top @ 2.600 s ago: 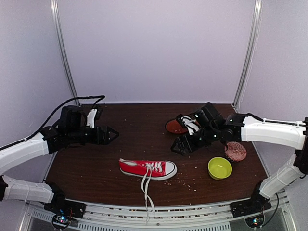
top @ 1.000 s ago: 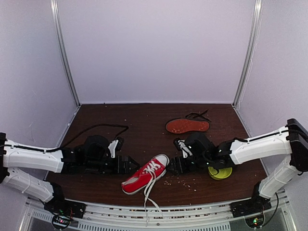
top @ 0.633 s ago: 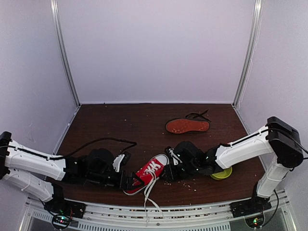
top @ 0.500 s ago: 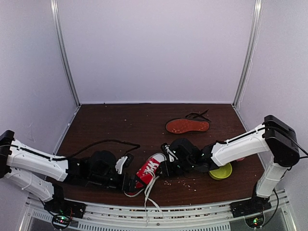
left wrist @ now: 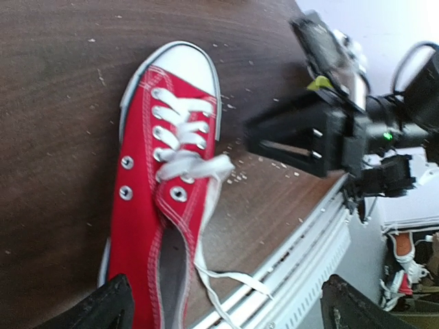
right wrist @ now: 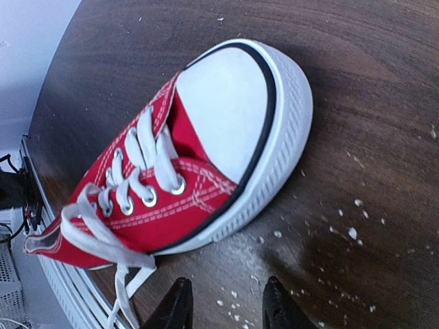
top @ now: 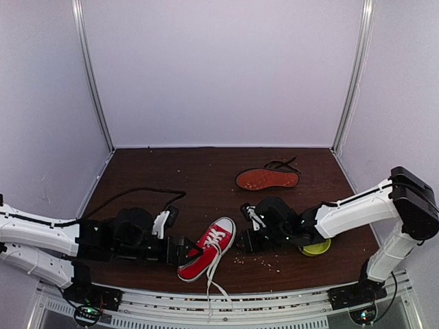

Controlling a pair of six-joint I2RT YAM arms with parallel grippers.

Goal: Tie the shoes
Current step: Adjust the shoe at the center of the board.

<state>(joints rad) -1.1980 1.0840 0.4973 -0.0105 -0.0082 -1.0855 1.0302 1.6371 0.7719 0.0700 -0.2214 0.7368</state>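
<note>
The red sneaker [top: 208, 249] lies near the table's front edge, white toe cap pointing away and to the right. Its white laces [top: 210, 279] are untied and trail over the front rail. My left gripper [top: 186, 251] sits at the sneaker's heel side, open wide; in the left wrist view the sneaker [left wrist: 163, 205] heel lies just inside the left gripper [left wrist: 230, 310]. My right gripper [top: 247, 242] is low beside the toe, open by a narrow gap, with bare table between the right gripper [right wrist: 225, 305] fingers. The black shoe [top: 267, 179] lies sole-up at the back right.
A green bowl [top: 317, 247] sits partly under the right arm. Crumbs [top: 260, 259] are scattered on the brown table [top: 171, 178] by the toe. A black cable [top: 137, 195] loops behind the left arm. The metal front rail [top: 226, 301] runs along the near edge.
My right gripper's jaws have narrowed and it has backed slightly right from the toe. The left gripper has opened a little wider. The sneaker has turned slightly, toe pointing more away.
</note>
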